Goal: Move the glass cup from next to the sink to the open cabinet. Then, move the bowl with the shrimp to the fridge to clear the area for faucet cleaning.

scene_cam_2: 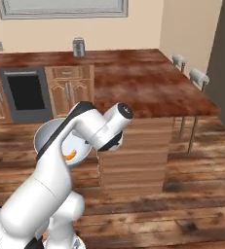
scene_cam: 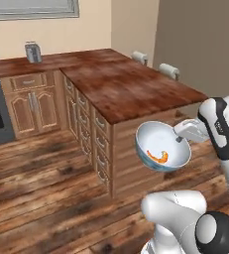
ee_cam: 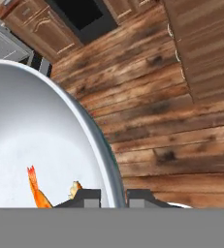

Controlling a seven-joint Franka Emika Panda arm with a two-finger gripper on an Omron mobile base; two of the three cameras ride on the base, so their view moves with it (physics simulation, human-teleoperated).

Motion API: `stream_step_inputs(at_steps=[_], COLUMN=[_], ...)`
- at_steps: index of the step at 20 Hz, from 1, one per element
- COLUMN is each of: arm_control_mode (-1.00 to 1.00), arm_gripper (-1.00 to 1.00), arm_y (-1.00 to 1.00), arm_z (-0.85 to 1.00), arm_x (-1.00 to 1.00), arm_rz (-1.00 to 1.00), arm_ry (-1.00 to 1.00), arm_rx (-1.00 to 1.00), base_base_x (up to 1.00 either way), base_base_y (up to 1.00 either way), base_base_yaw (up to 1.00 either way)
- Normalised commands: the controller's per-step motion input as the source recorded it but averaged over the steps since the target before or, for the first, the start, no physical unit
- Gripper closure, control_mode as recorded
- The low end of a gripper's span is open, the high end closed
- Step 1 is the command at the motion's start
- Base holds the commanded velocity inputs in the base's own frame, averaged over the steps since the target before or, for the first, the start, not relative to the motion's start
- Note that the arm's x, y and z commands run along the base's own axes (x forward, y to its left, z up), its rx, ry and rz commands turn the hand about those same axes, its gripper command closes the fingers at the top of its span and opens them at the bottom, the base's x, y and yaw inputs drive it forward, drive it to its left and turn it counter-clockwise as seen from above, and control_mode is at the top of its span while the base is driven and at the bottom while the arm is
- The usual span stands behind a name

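The bowl (scene_cam: 163,146) with the shrimp (scene_cam: 159,158) hangs tilted in mid-air off the corner of the wood counter (scene_cam: 131,89), over the plank floor (scene_cam: 41,188), our gripper (ee_cam: 113,196) pinching its rim, so we should level it and carry slowly toward the fridge.

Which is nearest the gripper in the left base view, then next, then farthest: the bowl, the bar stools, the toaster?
1. Bowl: held in the gripper by its rim, shrimp inside.
2. Bar stools: beyond the counter's far edge, up and right.
3. Toaster: against the back wall, far left.
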Motion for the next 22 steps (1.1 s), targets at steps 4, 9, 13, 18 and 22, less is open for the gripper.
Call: stream_step_inputs(at_steps=[4,9,13,18,22], arm_control_mode=[1.00,1.00,1.00,1.00,1.00], arm_gripper=[1.00,1.00,1.00,1.00,1.00], arm_y=[0.00,0.00,0.00,0.00,0.00], arm_z=[0.00,0.00,0.00,0.00,0.00], arm_x=[0.00,0.00,0.00,0.00,0.00], arm_rz=[0.00,0.00,0.00,0.00,0.00], arm_ry=[0.00,0.00,0.00,0.00,0.00], arm_rx=[0.00,0.00,0.00,0.00,0.00], base_base_x=[0.09,0.46,0.98,1.00,1.00], base_base_y=[0.19,0.32,0.64,0.71,0.74], base_base_yaw=[0.87,0.73,0.45,0.39,0.36])
